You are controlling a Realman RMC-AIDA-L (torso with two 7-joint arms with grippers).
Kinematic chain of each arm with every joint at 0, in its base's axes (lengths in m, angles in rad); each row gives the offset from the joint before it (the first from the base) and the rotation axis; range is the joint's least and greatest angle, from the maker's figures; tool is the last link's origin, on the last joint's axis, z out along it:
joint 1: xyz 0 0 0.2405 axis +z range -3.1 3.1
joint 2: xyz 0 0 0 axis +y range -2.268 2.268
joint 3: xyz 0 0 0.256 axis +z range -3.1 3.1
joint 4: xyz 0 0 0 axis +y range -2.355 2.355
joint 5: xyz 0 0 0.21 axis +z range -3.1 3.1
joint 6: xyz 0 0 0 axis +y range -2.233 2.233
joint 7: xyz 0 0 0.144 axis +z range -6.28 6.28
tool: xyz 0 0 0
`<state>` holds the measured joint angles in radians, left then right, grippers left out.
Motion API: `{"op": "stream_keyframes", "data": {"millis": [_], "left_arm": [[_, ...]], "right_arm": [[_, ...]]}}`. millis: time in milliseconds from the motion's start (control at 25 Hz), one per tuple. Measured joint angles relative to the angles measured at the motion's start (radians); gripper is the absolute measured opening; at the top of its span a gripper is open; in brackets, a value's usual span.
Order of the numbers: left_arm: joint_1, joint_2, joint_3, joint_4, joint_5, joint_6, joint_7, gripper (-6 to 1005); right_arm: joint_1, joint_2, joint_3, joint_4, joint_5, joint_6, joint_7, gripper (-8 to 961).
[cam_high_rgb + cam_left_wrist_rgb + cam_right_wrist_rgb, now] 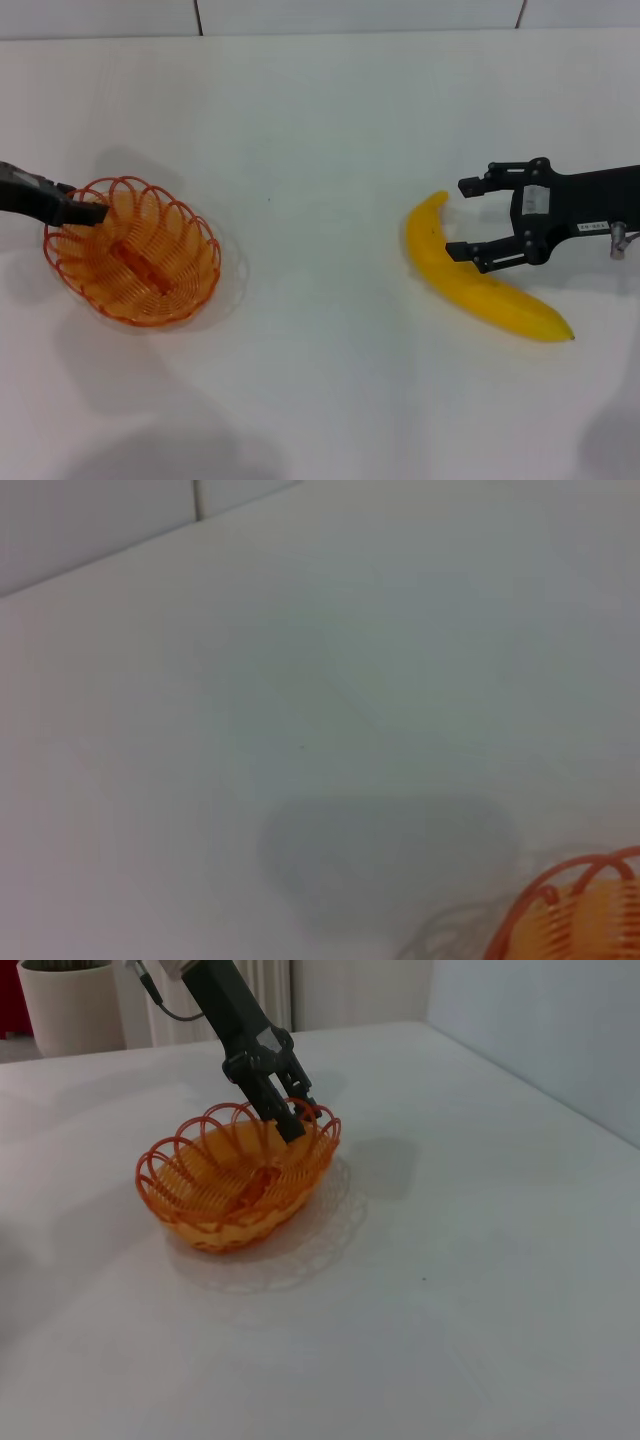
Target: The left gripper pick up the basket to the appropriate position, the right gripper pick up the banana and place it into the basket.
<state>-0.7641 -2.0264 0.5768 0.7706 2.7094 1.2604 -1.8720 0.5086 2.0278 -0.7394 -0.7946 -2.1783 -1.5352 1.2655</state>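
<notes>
The left hand (pixel 88 212) is closing on the basket (pixel 135 252) rim; the right hand (pixel 470 217) gapes above and beside the banana (pixel 480 285) — an off-centre squeeze could roll it across the desk (pixel 320 130).

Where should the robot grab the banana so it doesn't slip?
Probably around the thick middle of the banana, coming down from above. It lies flat on the white table, so its two long sides are free for the jaws to close across the curve. The right gripper already sits open near the upper end. The narrow ends would be easier to lose.
</notes>
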Motion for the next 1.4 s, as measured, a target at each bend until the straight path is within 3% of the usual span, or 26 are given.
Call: {"op": "stream_keyframes", "data": {"millis": [40, 480, 720, 1040, 1400], "left_arm": [[-0.001, 0.001, 0.000, 0.000, 0.001, 0.002, 0.000, 729], [-0.002, 0.001, 0.012, 0.001, 0.006, 0.010, -0.001, 250], [0.002, 0.002, 0.011, 0.030, -0.005, 0.056, 0.006, 107], [0.042, -0.002, 0.012, 0.219, -0.168, 0.267, 0.007, 76], [0.039, -0.002, 0.001, 0.228, -0.305, 0.281, -0.062, 67]], "right_arm": [[0.000, 0.000, 0.000, 0.000, 0.000, 0.000, 0.000, 881], [-0.001, 0.000, 0.000, 0.000, 0.000, 0.000, 0.003, 881], [-0.006, 0.000, 0.002, 0.000, 0.000, -0.002, 0.003, 882], [-0.007, 0.000, 0.005, 0.000, 0.000, -0.004, 0.001, 882], [0.000, 0.000, 0.001, 0.000, 0.000, -0.007, 0.001, 881]]}}
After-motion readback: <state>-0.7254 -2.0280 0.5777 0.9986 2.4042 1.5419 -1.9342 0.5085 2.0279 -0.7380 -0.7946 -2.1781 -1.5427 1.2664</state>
